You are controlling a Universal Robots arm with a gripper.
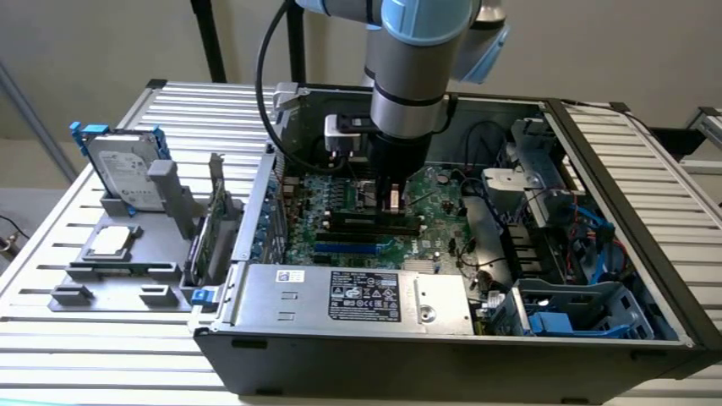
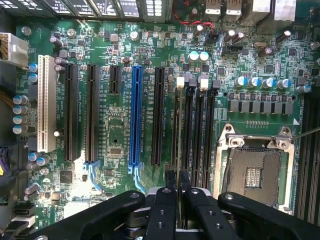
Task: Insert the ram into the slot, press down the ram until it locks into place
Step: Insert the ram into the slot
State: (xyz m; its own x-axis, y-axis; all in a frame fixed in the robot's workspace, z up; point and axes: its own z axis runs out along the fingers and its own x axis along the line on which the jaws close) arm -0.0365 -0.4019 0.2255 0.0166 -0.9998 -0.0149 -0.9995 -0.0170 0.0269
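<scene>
Ram [image 2: 176, 130] first: saw it edge-on, a thin strip running out from between the fingertips [image 2: 170, 182], lined up along the slot [image 2: 180, 84] at the end of the narrow black row. Couldn't tell if fully seated. Found the gripper [image 2: 177, 186] nearly closed, pinching it. Then, from the exterior view's left: spotted a hard drive [image 1: 122, 169] standing outside the case [image 1: 451, 364], saw the arm [image 1: 412, 51] reaching down to the mainboard [image 1: 434, 199], noticed a blue cage [image 1: 570, 317] at the exterior view's right.
</scene>
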